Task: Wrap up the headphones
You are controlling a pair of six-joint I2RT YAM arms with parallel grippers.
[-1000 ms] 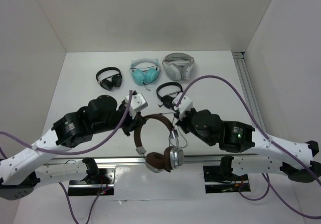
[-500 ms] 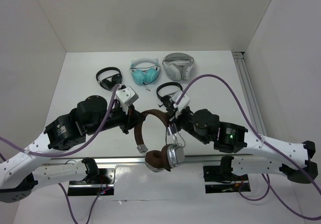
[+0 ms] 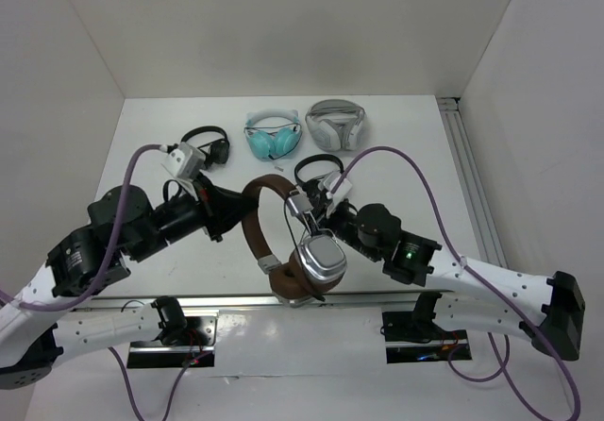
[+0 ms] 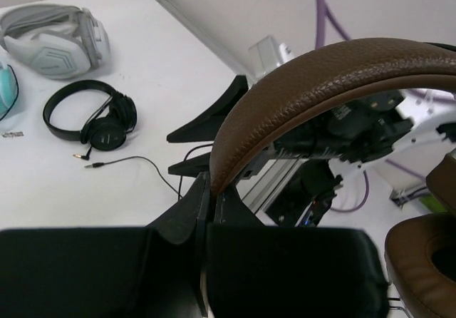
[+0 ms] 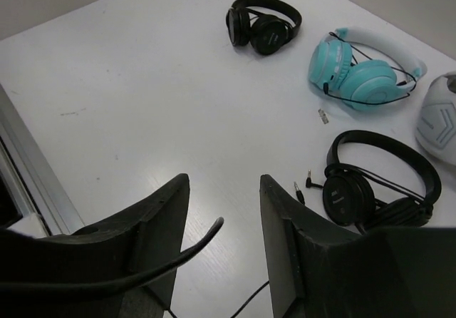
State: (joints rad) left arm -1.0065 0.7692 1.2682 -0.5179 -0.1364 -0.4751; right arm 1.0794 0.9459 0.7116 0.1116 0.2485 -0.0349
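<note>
Left fingers (image 4: pixel 178 222) pinch the stiff leather headband (image 4: pixel 320 75) of the headphones (image 3: pixel 274 270), probably the firmest hold. Right fingers (image 5: pixel 160 211) stand apart, gripping nothing; the thin, limp cable (image 5: pixel 182 257) looks slippery.

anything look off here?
The headphones hang by the headband from the shut left gripper. The right gripper is open, with a black cable lying loose across one finger, not gripped. Nothing looks damaged.
</note>
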